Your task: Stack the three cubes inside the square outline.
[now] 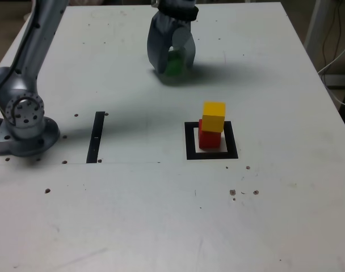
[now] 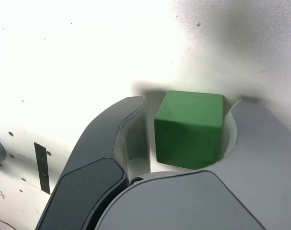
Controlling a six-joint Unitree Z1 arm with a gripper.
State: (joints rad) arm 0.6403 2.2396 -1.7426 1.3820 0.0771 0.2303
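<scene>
Green cube (image 2: 189, 129) was located between the parted jaws of the claw (image 2: 191, 136), nearer the broader jaw, ungripped.

White tabletop (image 1: 121, 215) with red cube (image 1: 209, 139), black strip (image 1: 96, 137), square outline (image 1: 190, 141).

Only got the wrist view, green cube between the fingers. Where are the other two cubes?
Observer: Exterior view shows the yellow cube sitting on top of the red cube.

Operator: Red one inside the square outline?

Observer: Yes, it stands on the white centre, within the black square outline.

Operator: Where's the gripper relative to that stack?

Observer: The gripper is beyond it, toward the exterior view's left.
</scene>
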